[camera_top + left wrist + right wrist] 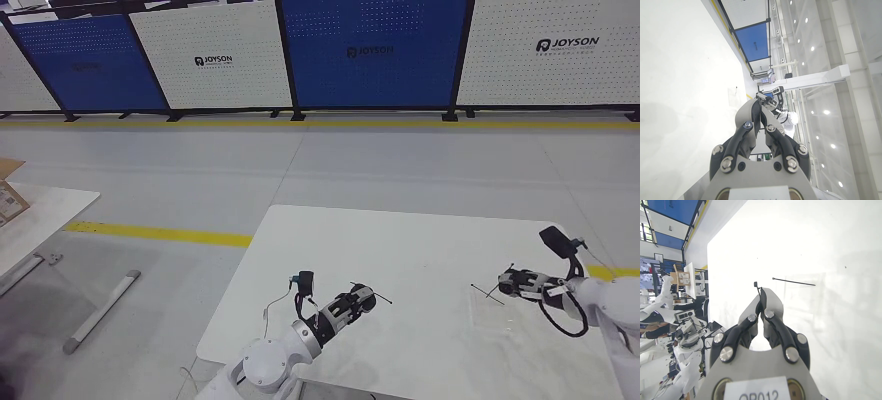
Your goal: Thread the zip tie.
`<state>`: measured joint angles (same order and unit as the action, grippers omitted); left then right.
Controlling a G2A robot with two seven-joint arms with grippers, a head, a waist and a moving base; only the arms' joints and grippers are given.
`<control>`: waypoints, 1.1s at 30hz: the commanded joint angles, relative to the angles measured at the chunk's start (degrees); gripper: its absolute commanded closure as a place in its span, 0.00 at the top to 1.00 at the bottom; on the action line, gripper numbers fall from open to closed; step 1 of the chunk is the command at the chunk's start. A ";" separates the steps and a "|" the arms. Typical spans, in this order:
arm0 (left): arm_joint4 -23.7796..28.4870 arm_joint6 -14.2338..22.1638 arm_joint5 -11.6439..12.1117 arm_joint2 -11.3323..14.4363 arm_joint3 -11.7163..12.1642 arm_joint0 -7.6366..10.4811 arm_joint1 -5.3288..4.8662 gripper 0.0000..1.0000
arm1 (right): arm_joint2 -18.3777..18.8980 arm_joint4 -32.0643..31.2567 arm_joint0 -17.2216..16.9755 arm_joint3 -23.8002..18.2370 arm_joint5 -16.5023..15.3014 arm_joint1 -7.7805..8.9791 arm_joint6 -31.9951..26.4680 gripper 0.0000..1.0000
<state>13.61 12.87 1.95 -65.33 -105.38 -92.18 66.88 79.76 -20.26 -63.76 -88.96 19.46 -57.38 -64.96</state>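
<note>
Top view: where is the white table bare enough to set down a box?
Bare: the far half of the white table, up to its far edge, and the middle between the left gripper and the loose thin black zip tie. Crowded: around that tie, beside the right gripper.

Loose zip tie [794, 282] on table [772, 237]

Got the right gripper [760, 294] clamped tight on a black zip tie [757, 288], with the square head end poking out on one side and some strap on the other. Can't tell how much strap runs back between the pads. Also spotting a second zip tie [793, 282] out ahead of the fingers and off to one side, lying flat on the white table [772, 237], well apart from the held one, head end turned toward it.
</note>
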 commanded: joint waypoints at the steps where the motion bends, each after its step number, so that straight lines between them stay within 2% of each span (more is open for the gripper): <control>1: 0.00 0.00 0.00 0.00 0.00 0.00 0.00 0.00 | 0.75 1.77 -0.37 -0.14 -0.01 -0.12 2.61 0.00; 6: 0.00 0.00 0.00 0.00 0.00 0.00 0.00 0.00 | 3.35 7.78 -3.27 -2.90 0.02 -0.46 9.25 0.00; 13: 0.00 0.00 0.00 0.00 0.00 0.00 0.00 0.00 | 4.20 13.86 -11.08 -11.31 0.02 -1.31 18.86 0.00; 15: 0.00 0.00 0.00 0.00 0.00 0.00 0.00 0.00 | 4.02 18.49 -12.72 -10.23 0.02 -1.66 18.80 0.00; 33: 0.00 0.00 0.00 0.00 0.00 0.00 0.00 0.00 | 3.89 18.74 -12.74 -9.97 0.02 -1.68 18.60 0.00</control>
<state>13.61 12.87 1.95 -65.33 -105.38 -92.18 66.88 83.65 -1.52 -76.50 -98.93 19.48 -59.06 -46.36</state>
